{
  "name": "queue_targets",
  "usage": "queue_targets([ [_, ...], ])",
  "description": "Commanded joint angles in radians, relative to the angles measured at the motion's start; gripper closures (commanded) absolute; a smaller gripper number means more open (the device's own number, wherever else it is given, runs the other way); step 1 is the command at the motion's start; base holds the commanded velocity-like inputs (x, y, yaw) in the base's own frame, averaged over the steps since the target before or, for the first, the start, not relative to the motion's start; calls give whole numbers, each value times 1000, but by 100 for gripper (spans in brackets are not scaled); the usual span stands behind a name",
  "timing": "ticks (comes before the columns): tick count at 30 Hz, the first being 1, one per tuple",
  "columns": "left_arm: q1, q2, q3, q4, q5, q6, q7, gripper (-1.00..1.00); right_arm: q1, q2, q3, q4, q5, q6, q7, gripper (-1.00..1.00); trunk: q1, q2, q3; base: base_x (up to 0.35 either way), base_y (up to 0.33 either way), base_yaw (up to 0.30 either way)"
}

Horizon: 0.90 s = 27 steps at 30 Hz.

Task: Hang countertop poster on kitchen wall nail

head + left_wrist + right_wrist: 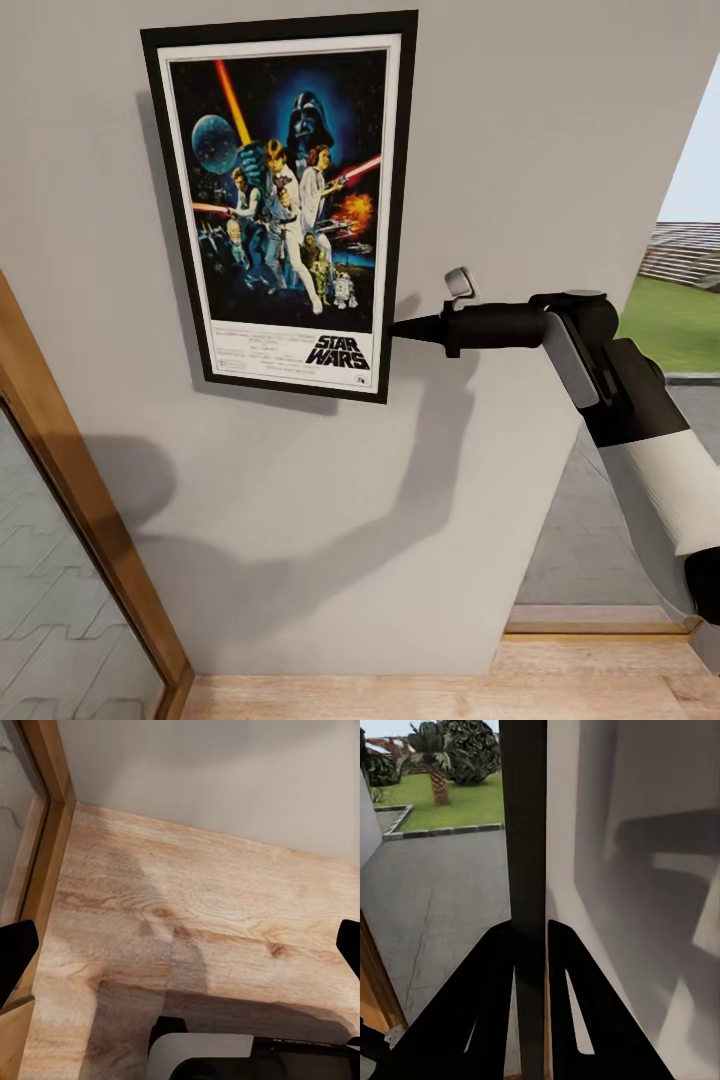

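One arm reaches across the head view: the right arm comes in from about four o'clock, its white forearm rising to a black wrist that bends, so the right gripper (400,327) points level toward nine o'clock; its fingertips meet the right edge of the poster (285,200) near the lower corner; the poster is held just off the grey wall (520,150), tilted slightly, occupying the eleven-to-twelve o'clock part of the view. Seen from the right wrist, the right gripper (531,937) has its two black fingers (487,1005) pressed on either side of the poster's thin black frame (525,832), pinching it edge-on; the wall lies just beside it. Seen from the left wrist, the left gripper (180,952) is spread wide, its fingertips (15,949) at opposite edges, aimed down at the wooden floor (210,907).
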Motion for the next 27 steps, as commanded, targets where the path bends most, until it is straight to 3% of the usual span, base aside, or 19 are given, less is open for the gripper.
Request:
queue_targets([
  [1,0,0,1,-1,4,0,-5,-100,-1,-1,2,0,-7,8,-1,100,1,-2,-2,0,0,0],
  [27,0,-6,2,0,4,0,-4,-100,0,-1,0,0,-7,8,-1,100,1,-2,-2,5,0,0],
])
